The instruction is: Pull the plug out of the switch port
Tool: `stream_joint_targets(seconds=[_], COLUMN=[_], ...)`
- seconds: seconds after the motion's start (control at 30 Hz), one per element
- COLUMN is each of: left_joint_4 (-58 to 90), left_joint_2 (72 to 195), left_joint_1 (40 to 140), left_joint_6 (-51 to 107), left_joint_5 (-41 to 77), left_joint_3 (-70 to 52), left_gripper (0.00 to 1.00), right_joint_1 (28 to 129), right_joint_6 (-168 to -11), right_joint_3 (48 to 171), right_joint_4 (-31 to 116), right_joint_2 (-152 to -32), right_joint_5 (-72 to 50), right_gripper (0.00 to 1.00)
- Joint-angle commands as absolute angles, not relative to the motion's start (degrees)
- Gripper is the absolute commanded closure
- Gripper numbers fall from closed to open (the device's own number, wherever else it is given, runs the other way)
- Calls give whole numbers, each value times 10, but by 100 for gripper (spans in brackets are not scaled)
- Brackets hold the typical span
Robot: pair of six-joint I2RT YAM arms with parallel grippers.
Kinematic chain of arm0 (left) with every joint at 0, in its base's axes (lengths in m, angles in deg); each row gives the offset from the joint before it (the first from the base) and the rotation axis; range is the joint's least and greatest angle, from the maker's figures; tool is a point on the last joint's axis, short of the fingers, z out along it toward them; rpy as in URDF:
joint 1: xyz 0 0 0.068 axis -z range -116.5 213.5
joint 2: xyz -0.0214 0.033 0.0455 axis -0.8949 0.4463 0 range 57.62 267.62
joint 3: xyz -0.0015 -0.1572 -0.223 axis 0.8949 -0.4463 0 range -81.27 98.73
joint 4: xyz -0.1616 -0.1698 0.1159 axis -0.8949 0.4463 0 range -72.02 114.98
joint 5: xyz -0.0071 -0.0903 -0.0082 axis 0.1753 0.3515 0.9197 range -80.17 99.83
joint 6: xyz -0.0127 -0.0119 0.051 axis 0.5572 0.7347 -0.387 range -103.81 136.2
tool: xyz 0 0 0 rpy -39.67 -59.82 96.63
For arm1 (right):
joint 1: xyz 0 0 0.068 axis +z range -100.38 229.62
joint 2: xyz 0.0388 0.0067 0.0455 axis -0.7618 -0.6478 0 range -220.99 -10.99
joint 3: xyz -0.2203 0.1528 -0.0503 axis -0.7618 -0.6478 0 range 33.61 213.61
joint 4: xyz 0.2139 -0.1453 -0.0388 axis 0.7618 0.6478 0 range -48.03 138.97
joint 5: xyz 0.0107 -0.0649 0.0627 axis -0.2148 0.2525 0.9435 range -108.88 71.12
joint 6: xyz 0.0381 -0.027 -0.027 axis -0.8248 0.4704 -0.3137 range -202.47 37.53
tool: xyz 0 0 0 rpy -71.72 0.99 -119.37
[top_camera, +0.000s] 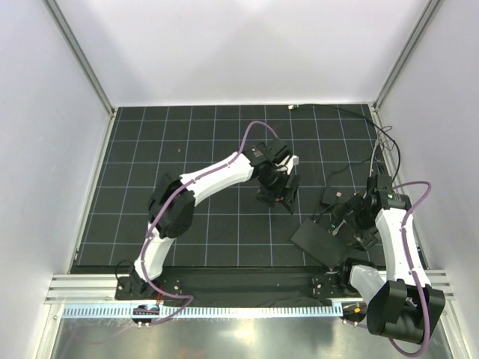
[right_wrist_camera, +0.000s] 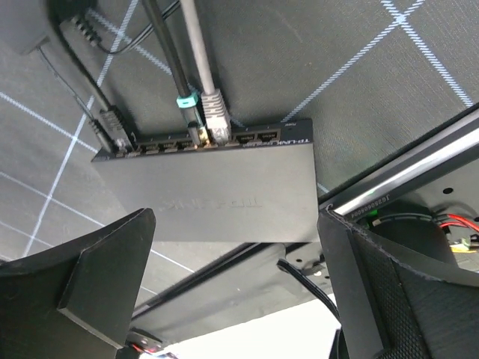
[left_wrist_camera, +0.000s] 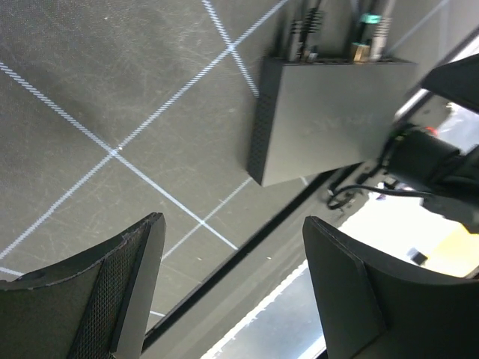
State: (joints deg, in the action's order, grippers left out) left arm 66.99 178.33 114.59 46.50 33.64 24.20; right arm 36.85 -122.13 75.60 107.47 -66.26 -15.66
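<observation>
1. Matte black switch (right_wrist_camera: pixel 217 187) lies near right; dark plug (right_wrist_camera: pixel 112 123) seated in its end switch port (right_wrist_camera: pixel 123 146).
2. Right gripper (right_wrist_camera: pixel 236 217) hovers above, jaws wide, empty; left gripper (left_wrist_camera: pixel 233 218) likewise.
3. Pinch plug body, not cable (right_wrist_camera: pixel 91 75); pull straight out.

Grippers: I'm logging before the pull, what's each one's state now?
Left gripper: open, holding nothing.
Right gripper: open, holding nothing.

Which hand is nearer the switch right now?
Right. The right hand hovers open over the switch, by its port edge. The left hand hangs open over the mat, clearly apart on the switch's left.
</observation>
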Motion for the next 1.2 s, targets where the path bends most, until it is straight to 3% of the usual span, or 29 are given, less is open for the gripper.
stream_joint_targets(seconds=[0.0,0.23,0.47,0.73,0.87,1.07,1.17], left_joint_4=[687,666,664,669,682,733,745], left_joint_2=[1786,1822,1869,1916,1910,1902,1883], left_joint_1=[1153,1175,1194,1206,1206,1204,1205], left_joint_6=[439,424,416,418,414,400,390], left_joint_5=[314,319,344,353,313,239,192], left_joint_3=[281,272,305,342,347,374,377], left_gripper=[22,30,32,35,35,36,36], right_joint_1=[366,364,364,364,364,364,364], right_joint_6=[-1259,-1287,-1301,-1301,-1316,-1328,-1316], right_joint_3=[729,671,632,606,590,596,638], right_joint_4=[1068,1010,990,953,922,920,966], right_joint_2=[-664,-635,-623,-613,-616,-613,-599], right_joint_5=[-170,-155,-137,-90,-36,-2,-40], right_gripper=[0,0,1,8,16,18,18])
